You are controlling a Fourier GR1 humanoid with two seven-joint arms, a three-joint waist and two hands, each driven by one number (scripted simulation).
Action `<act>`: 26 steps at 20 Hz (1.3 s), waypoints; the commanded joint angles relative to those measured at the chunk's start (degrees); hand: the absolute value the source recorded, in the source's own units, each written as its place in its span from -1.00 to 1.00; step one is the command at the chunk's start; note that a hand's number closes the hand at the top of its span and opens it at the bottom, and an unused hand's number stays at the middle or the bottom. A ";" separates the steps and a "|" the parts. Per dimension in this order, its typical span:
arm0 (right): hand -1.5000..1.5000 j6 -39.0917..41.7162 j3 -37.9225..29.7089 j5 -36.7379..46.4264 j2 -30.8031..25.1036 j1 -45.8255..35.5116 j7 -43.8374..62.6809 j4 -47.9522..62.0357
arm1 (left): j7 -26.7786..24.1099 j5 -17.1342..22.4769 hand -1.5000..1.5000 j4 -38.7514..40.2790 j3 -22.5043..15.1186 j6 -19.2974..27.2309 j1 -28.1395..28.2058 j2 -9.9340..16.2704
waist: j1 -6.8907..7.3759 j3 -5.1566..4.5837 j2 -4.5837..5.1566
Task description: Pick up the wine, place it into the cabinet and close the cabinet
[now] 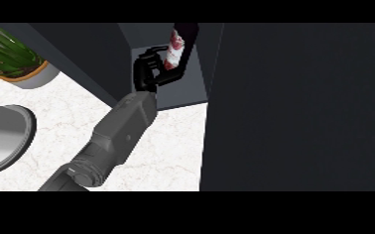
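A big dark cabinet door (pixel 289 109) filled the right of the head view, nearest the camera, swung open and broad side on. Beside it a grey forearm (pixel 117 134) ran up from the lower left over the white marble worktop (pixel 172 144). Which arm it was could not be told for sure; coming in at the left, likely the left. Its robot hand (pixel 150 72) was curled round the lower part of the wine (pixel 176 47), holding the bottle inside the cabinet (pixel 172 87) opening, just above the grey shelf floor. The bottle looked tilted, red-and-white label showing. Judged as glass: stiff, smooth, fairly heavy, breakable, so gripping round the body suited it. Nothing else was visible in the cabinet. At far left, a metal bowl's rim (pixel 22 134) and a potted plant (pixel 22 62). The other hand did not show.
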 commanded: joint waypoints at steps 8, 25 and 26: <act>-1.00 1.59 -2.29 -1.31 -1.11 2.08 -1.24 -0.65 | 5.08 1.70 1.00 2.49 1.03 2.66 -6.76 0.00 | 1.16 0.12 0.51; -1.00 2.22 -2.43 -2.20 -0.40 3.14 -1.78 -1.98 | 4.54 -6.60 1.00 8.19 -6.15 11.52 -7.27 3.78 | 1.37 0.13 0.83; -1.00 2.26 -1.74 -1.60 -0.32 2.81 -1.91 -2.05 | 6.14 -6.60 1.00 8.20 -6.14 10.94 -8.19 5.80 | 0.88 0.07 1.19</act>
